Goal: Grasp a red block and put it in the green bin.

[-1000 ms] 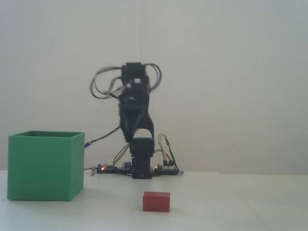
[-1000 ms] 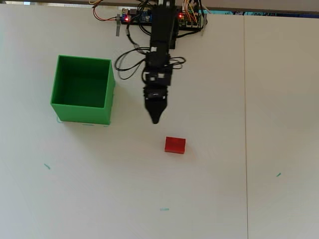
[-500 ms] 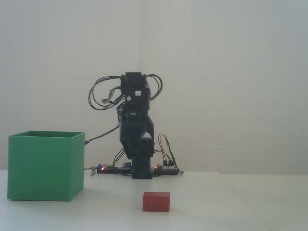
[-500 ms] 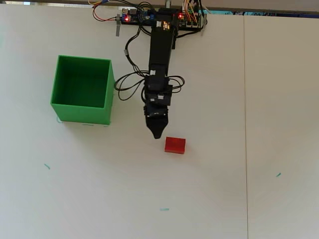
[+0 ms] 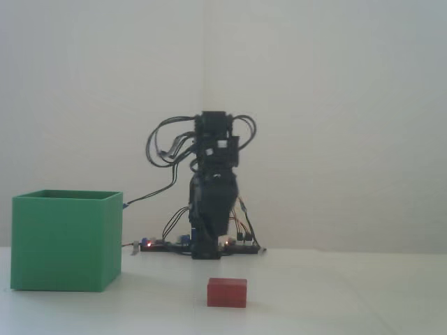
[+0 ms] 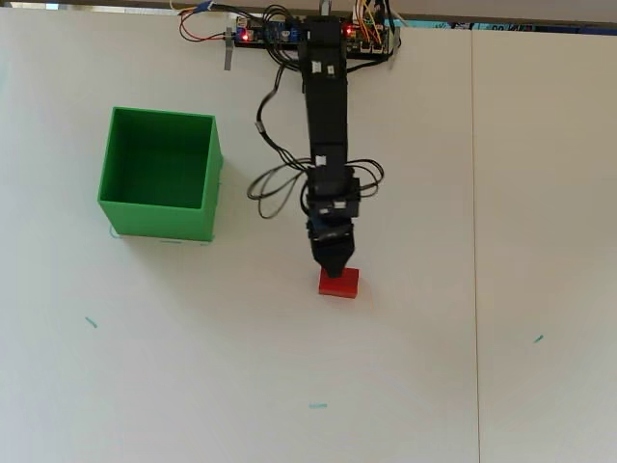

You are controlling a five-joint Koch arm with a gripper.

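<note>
The gripper (image 6: 334, 271) hangs above the red block (image 6: 339, 285), its tip overlapping the block's near edge in the overhead view, presumably aligning for descent. Jaw state cannot be determined. The green bin (image 6: 159, 174) stands well apart, open-topped for receiving.

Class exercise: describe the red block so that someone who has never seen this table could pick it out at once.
Start at the green bin, the big open box on the left of the white table in the overhead view. To its right, the black arm reaches out from the far edge. The red block lies at the gripper tip: small, low, the only red brick.
</note>
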